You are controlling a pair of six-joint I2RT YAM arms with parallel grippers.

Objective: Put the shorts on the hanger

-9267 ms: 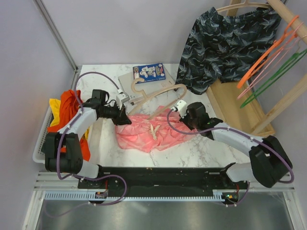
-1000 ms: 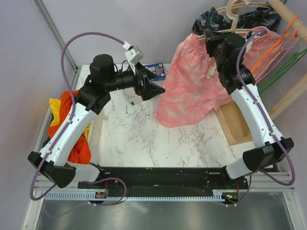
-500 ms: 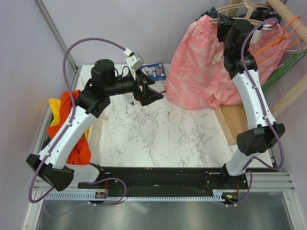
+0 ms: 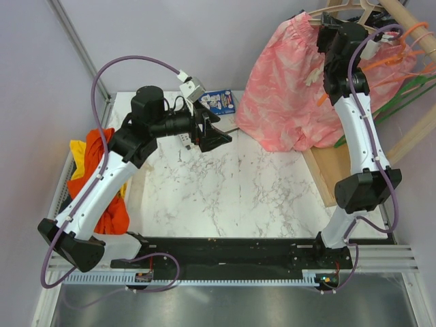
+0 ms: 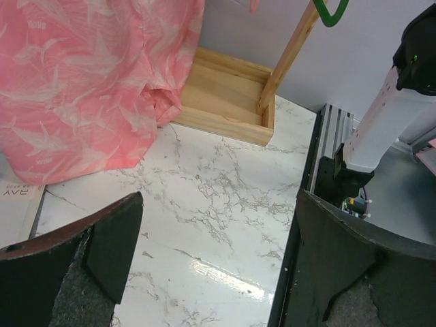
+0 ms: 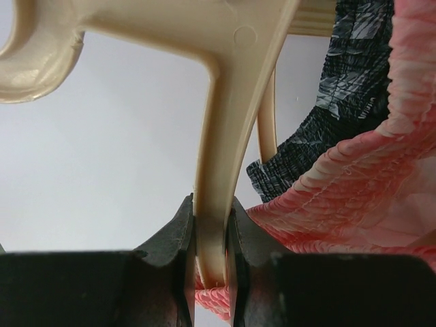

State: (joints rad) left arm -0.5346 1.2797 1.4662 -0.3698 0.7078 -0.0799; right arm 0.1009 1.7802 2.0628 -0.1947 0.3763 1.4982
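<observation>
The salmon-pink shorts [image 4: 286, 88] hang from the pale beige hanger [image 4: 325, 10] high at the back right, next to the wooden rack. My right gripper [image 4: 334, 30] is raised there. In the right wrist view it [image 6: 210, 218] is shut on the hanger [image 6: 225, 136] just below the hook, with the shorts' gathered waistband [image 6: 354, 197] beside and under the fingers. My left gripper [image 4: 218, 133] hovers open over the back of the table, left of the shorts and apart from them. Only marble shows between its fingers [image 5: 219, 204], with the shorts' hem [image 5: 88, 82] beyond.
A wooden rack rail [image 4: 409, 27] carries an orange hanger [image 4: 402, 48] and a green hanger [image 4: 402, 88]. Dark patterned shorts [image 6: 340, 88] hang behind. The rack's wooden base [image 5: 225, 95] sits at the table's right. An orange-red garment [image 4: 102, 177] lies at the left; a booklet [image 4: 219, 101] lies at the back.
My right arm has lifted the hanger and shorts up and to the right, closer to the rack rail. The left arm has risen well up and its gripper has opened.
</observation>
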